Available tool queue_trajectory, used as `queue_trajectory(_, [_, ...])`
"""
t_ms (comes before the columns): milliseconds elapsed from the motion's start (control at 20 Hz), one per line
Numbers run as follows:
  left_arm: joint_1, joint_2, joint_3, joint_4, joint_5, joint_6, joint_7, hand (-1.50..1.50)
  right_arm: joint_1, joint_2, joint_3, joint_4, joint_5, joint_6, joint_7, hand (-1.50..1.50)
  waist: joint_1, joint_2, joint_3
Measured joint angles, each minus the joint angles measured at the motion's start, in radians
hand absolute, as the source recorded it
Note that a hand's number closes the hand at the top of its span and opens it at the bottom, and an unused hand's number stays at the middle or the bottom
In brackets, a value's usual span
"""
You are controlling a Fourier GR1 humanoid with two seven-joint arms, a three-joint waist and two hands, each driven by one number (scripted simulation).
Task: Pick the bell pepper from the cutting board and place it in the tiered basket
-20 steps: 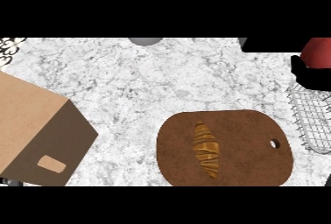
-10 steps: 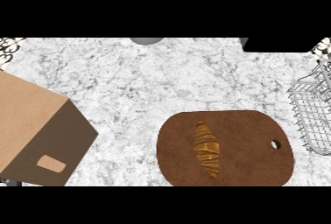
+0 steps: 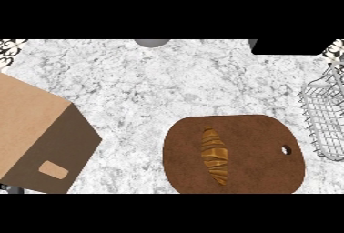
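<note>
The right hand [image 3: 289,46] is out of view; whether it holds anything cannot be told. The pepper cannot be seen. The board [image 3: 263,157] carries only a croissant [image 3: 215,155].

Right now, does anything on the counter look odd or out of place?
Yes: the cutting board holds only a croissant, with no bell pepper in view. The wire basket at the right edge shows nothing inside either.
</note>
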Motion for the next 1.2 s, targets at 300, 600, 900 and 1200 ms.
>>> queue_trajectory(300, [0.018,0.001,0.009,-0.028,0.004,-0.014,0.026,0.0,-0.042,-0.023,0.031,0.111,0.034,0.039,-0.027,1.5,-0.002,0.0,-0.002])
queue_trajectory(600, [0.026,-0.008,0.01,-0.026,-0.01,-0.005,0.006,0.0,-0.032,-0.033,0.019,0.237,0.038,0.186,0.045,-1.5,-0.004,-0.001,-0.001])
queue_trajectory(900, [0.012,-0.004,0.022,-0.005,-0.012,-0.018,0.002,0.0,-0.031,-0.023,-0.045,0.331,0.028,0.19,0.112,-1.5,-0.006,-0.003,0.002])
queue_trajectory(1200, [0.016,-0.021,0.021,-0.025,-0.018,-0.007,0.024,0.0,-0.078,-0.018,-0.142,0.319,-0.052,0.144,0.11,-1.5,-0.007,-0.003,0.001])
